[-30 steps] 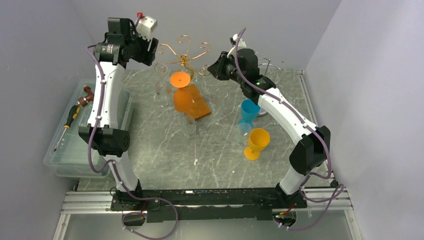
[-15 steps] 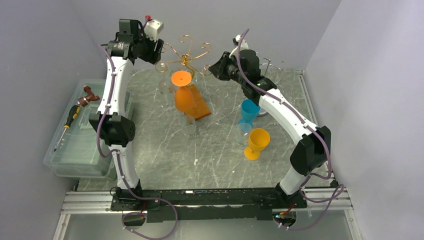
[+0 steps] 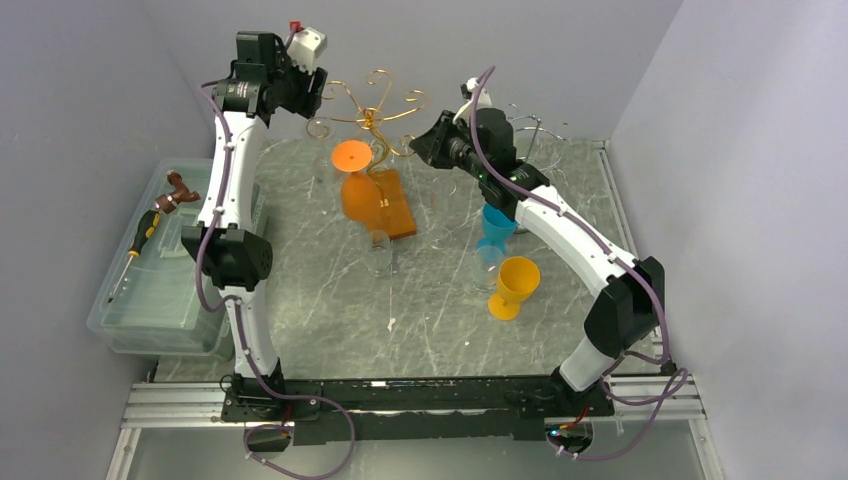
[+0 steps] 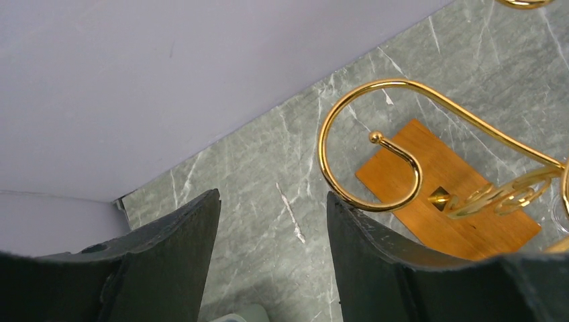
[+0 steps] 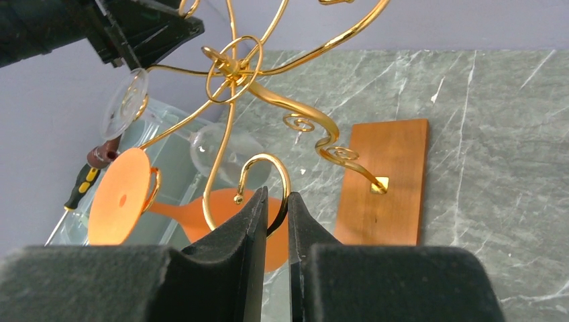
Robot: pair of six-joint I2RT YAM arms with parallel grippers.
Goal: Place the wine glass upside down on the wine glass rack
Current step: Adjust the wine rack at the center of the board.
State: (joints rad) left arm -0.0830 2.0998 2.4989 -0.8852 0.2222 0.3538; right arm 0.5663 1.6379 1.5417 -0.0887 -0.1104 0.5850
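The gold wire rack (image 3: 372,112) stands on its wooden base (image 3: 390,208) at the back of the table. An orange wine glass (image 3: 353,160) hangs upside down from it. A clear wine glass (image 5: 126,104) hangs upside down from the rack's left arm, its foot faint in the top view (image 3: 320,129). My left gripper (image 3: 309,96) is open and empty, just left of that arm; its wrist view shows a gold loop (image 4: 376,161) beyond its open fingers (image 4: 274,201). My right gripper (image 3: 428,140) is shut on a rack hook (image 5: 268,164), pinched between its fingertips (image 5: 276,201).
A clear glass (image 3: 379,250) stands in front of the base. A blue glass (image 3: 497,222), another clear glass (image 3: 487,262) and a yellow goblet (image 3: 515,285) stand at the right under my right arm. A plastic bin (image 3: 150,290) with a screwdriver sits at the left edge.
My left arm has swung towards the rack's left arm, then held near it. The rack and orange glass have shifted slightly left. My right gripper stays on the hook.
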